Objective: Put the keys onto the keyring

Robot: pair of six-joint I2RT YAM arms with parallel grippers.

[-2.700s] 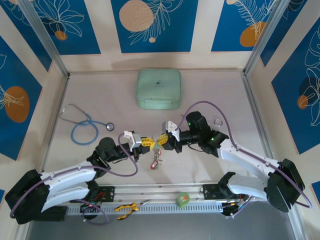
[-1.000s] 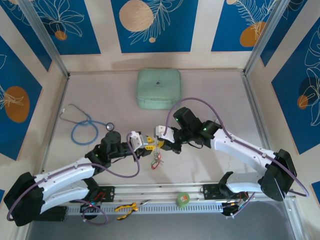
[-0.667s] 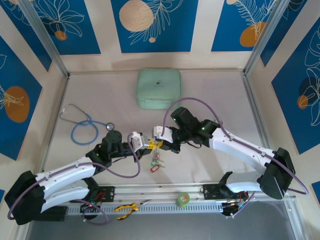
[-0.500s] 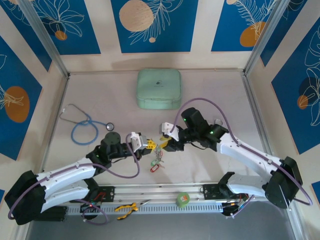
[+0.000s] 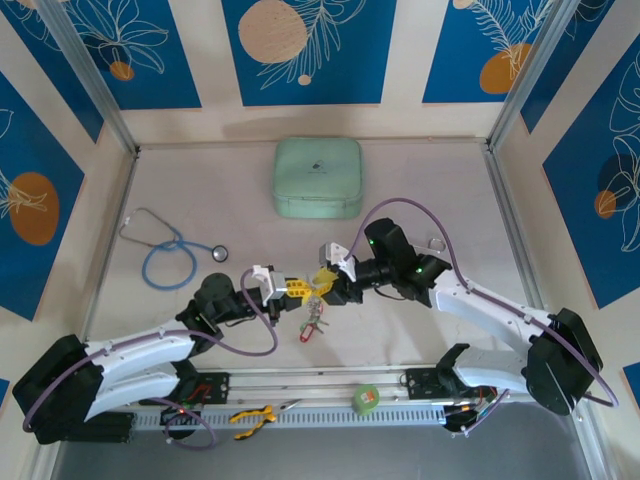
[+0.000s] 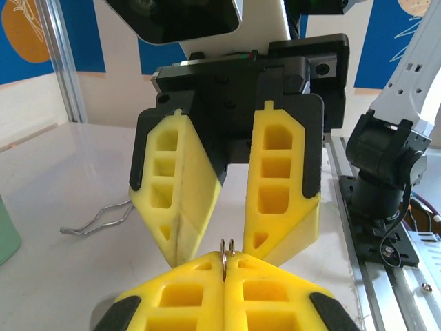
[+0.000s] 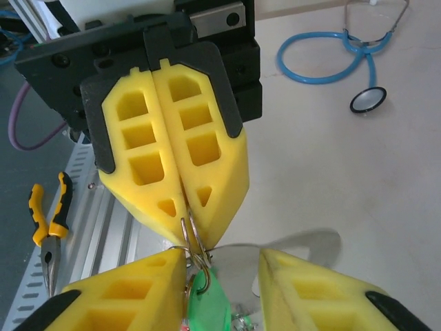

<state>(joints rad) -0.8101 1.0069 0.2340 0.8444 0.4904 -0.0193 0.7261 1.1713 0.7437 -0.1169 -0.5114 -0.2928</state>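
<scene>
A robotics lab cell: 2 white arms (image 5: 140, 352) bolted to a rail (image 5: 330, 380) behind the jaws, aluminium posts (image 5: 88, 78) and printed panels (image 5: 350, 60) walling the table (image 5: 420, 180).

The keyring (image 6: 228, 247), a thin metal loop, stands edge-on, pinched in the closed left gripper (image 6: 225, 269). The keys (image 5: 313, 318) dangle beneath it, green tag (image 7: 207, 303) uppermost, red tag (image 5: 306, 335) lowest.

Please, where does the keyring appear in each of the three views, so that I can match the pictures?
Top external: the keyring is at the centre, between the left gripper and the right gripper.
Left wrist: keyring at bottom centre, a thin loop pinched upright.
Right wrist: keyring at lower centre, above a green tag.
Shared landmark: the left gripper's shut yellow fingers, holding the ring.
</scene>
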